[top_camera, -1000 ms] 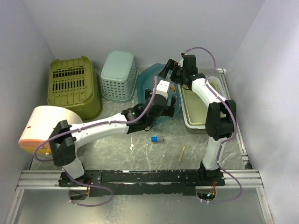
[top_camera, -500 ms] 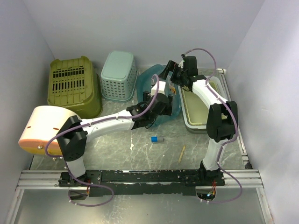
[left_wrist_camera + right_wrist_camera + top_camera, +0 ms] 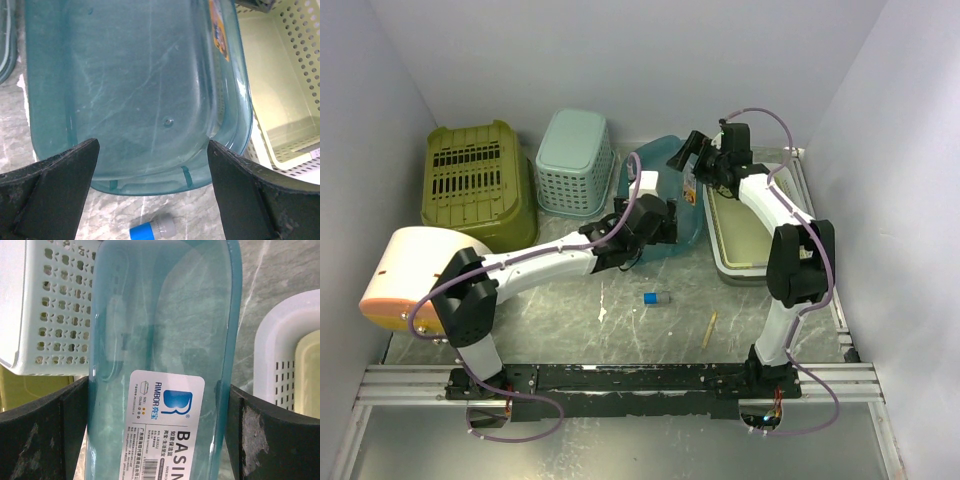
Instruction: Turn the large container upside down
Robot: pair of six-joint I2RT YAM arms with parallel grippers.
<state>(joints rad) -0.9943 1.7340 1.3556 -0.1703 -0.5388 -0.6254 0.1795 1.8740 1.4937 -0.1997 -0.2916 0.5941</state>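
Note:
The large container is a clear teal basin (image 3: pixel 665 200) tilted on the table, its right side raised, at the back centre; it appears mouth down, its base facing up. In the left wrist view (image 3: pixel 140 90) its base and near rim sit beyond my left gripper (image 3: pixel 152 195), which is open and empty just above its near end (image 3: pixel 655 218). My right gripper (image 3: pixel 692 165) is over the basin's far right side. Its fingers (image 3: pixel 40 440) stand wide apart on either side of the labelled side wall (image 3: pixel 165 365).
A blue-capped vial (image 3: pixel 650 298) and a wooden stick (image 3: pixel 709 328) lie on the table in front. An olive basket (image 3: pixel 478 185) and a mint basket (image 3: pixel 575 160) stand at the back left, a cream basket (image 3: pixel 750 225) on the right, and a cream-and-orange tub (image 3: pixel 415 275) at the left.
The basin is still tilted, much as before. My left gripper has moved down over its near end. My right gripper has shifted slightly right.

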